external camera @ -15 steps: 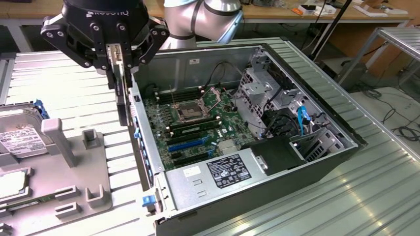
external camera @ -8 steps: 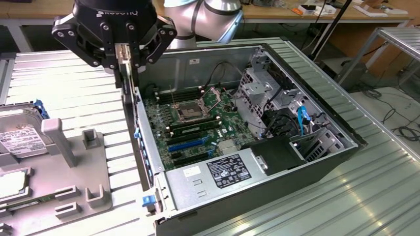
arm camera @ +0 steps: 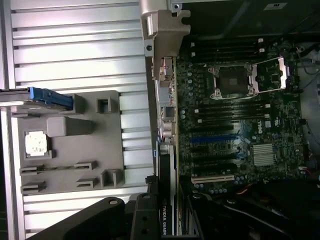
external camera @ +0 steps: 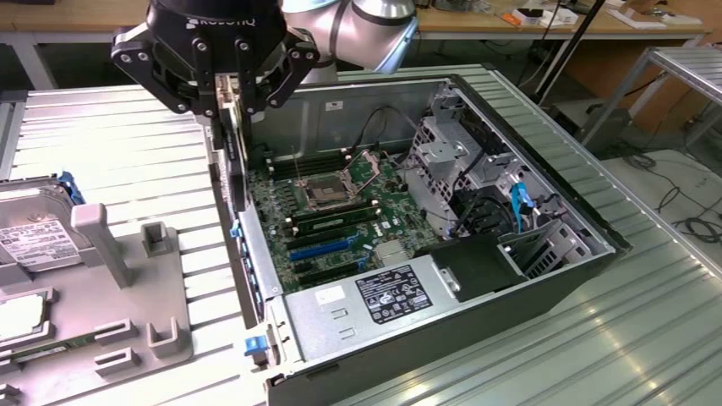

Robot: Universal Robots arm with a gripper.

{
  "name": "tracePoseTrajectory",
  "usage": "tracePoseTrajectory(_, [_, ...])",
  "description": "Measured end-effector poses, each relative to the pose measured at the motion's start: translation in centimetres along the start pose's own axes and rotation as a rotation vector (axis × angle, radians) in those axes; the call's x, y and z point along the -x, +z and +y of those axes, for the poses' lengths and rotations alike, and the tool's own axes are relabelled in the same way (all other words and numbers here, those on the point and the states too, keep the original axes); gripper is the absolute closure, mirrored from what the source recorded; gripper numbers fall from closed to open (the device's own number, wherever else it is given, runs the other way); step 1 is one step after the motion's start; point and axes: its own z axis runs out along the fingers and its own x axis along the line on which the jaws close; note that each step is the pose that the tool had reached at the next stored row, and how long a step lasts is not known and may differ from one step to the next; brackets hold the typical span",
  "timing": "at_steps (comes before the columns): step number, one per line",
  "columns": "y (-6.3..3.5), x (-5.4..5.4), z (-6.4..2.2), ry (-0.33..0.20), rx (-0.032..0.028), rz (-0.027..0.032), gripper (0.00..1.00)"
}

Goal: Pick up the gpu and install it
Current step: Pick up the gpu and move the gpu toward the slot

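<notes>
**While the card hangs at the case edge, alignment matters most**

Clamped partway shut, the gripper [external camera: 232, 106] has the gpu [external camera: 237, 161] pinched partway along its length. The card dangles edge-on over the case [external camera: 542, 161] wall on the exterior view's left, its metal bracket [arm camera: 165, 30] at one end. It is not seated; whether it touches the wall cannot be told.

Doing this step well seems to depend on squareness. The card's long edge should run parallel to the blue slots [external camera: 327, 247] on the motherboard [external camera: 338, 211], with the bracket lined up against the rear wall, not riding on top of it. A thin card held partway along its length is likely to swing or flex, so slow, steady motion looks wise.

Several things crowd the path. The power supply [external camera: 373, 296] sits just beside the slot area, the CPU socket [external camera: 321, 193] stands open nearby, and black cables [external camera: 384, 127] loop above the board. Outside the case, a grey fixture [external camera: 124, 296] holds a hard drive [external camera: 29, 233], well apart from the card.
</notes>
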Motion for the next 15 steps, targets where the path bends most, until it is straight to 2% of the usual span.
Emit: tracePoseTrajectory(15, [0.06, 1.8, 0.19, 0.000, 0.0000, 0.0000, 0.73])
